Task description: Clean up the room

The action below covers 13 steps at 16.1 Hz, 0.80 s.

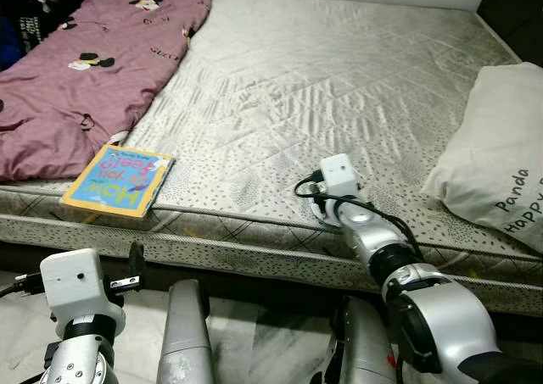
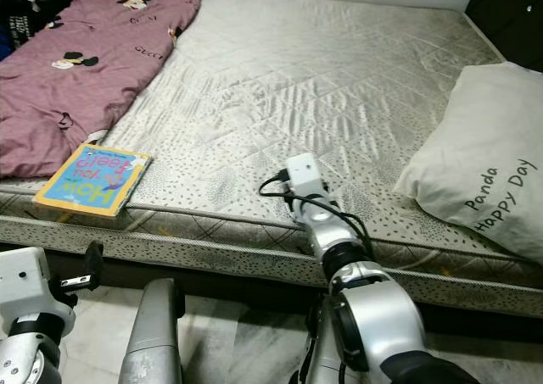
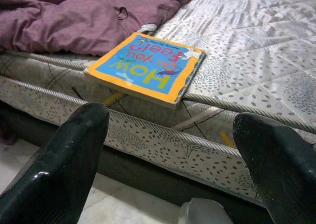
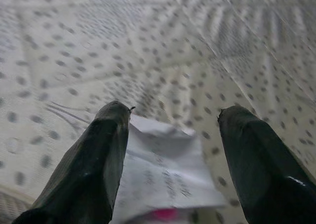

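A blue and yellow picture book (image 1: 119,180) lies flat at the front left edge of the mattress (image 1: 322,79), next to the purple blanket. My left gripper (image 3: 173,117) is open, low in front of the bed and short of the book (image 3: 148,68). My right arm reaches over the mattress's front edge, its white wrist box (image 1: 339,176) covering the fingers. In the right wrist view my right gripper (image 4: 175,110) is open just above the mattress, and a white slip of printed paper (image 4: 163,169) lies between its fingers (image 4: 98,155).
A purple blanket (image 1: 93,62) with cartoon prints covers the bed's left side. A white pillow (image 1: 501,164) with lettering lies at the right edge. Dark furniture (image 1: 517,11) stands at the far right. Pale tiled floor (image 1: 254,333) runs below the bed's front.
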{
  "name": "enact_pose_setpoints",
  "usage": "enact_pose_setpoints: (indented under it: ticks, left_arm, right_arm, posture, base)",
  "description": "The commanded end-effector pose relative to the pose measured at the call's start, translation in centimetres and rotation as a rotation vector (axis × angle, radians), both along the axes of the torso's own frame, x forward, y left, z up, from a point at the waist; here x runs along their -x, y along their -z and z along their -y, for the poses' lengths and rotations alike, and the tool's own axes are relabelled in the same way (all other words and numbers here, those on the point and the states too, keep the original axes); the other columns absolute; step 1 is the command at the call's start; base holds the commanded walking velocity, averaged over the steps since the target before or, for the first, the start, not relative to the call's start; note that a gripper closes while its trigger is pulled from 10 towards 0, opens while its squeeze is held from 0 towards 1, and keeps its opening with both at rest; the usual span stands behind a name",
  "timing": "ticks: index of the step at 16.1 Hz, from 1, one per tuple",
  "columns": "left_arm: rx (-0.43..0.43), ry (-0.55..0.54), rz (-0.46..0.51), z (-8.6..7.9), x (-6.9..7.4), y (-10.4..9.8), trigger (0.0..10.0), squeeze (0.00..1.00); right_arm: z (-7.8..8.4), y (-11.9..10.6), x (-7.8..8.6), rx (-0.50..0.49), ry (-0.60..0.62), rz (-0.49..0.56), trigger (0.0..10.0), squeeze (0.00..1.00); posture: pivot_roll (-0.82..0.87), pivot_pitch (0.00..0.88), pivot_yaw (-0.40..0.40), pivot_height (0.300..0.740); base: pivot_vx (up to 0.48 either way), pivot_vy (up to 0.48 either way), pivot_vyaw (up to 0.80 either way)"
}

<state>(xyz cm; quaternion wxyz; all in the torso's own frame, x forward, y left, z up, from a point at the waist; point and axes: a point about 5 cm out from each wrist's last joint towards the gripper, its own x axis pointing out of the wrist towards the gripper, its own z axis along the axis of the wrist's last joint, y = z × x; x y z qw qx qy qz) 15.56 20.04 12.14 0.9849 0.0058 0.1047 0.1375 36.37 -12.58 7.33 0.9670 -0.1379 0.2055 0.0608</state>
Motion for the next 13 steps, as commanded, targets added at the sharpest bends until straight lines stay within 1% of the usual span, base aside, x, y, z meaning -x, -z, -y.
enact_pose_setpoints:
  ticks: [1,4,7,9,12,13]
  left_arm:
    - [0.007,0.002,-0.015,0.3,0.1,0.1,10.0,0.00]
    - [0.012,0.004,-0.018,0.5,0.3,0.0,10.0,0.00]
    - [0.028,-0.005,-0.046,0.4,1.1,0.2,10.0,0.00]
    - [0.030,-0.006,-0.058,0.5,1.4,0.3,10.0,0.00]
    - [0.033,-0.007,-0.064,0.5,1.4,0.2,10.0,0.00]
    - [0.043,-0.007,-0.070,0.6,1.4,0.3,10.0,0.00]
  right_arm:
    - [0.4,0.0,-0.1,0.014,0.023,-0.023,10.0,0.00]
    - [0.9,0.4,0.1,0.022,0.050,-0.053,10.0,0.00]
    - [1.3,1.4,0.7,-0.001,0.089,-0.110,10.0,0.00]
    - [1.6,1.7,0.9,-0.004,0.104,-0.128,10.0,0.00]
    - [1.6,2.0,1.1,-0.023,0.121,-0.154,10.0,0.00]
    - [1.2,2.3,1.4,-0.049,0.114,-0.181,10.0,0.00]
  posture:
    - [0.22,0.071,-0.066,0.517]
    - [0.21,0.090,-0.068,0.517]
    - [0.20,0.118,-0.068,0.517]
    - [0.20,0.129,-0.066,0.517]
    - [0.19,0.142,-0.066,0.517]
    - [0.19,0.146,-0.067,0.517]
  base:
    - [0.000,0.000,0.00]
    - [0.000,0.000,0.00]
    - [0.000,0.000,0.00]
    - [0.000,0.000,0.00]
    - [0.000,0.000,0.00]
    - [0.000,0.000,0.00]
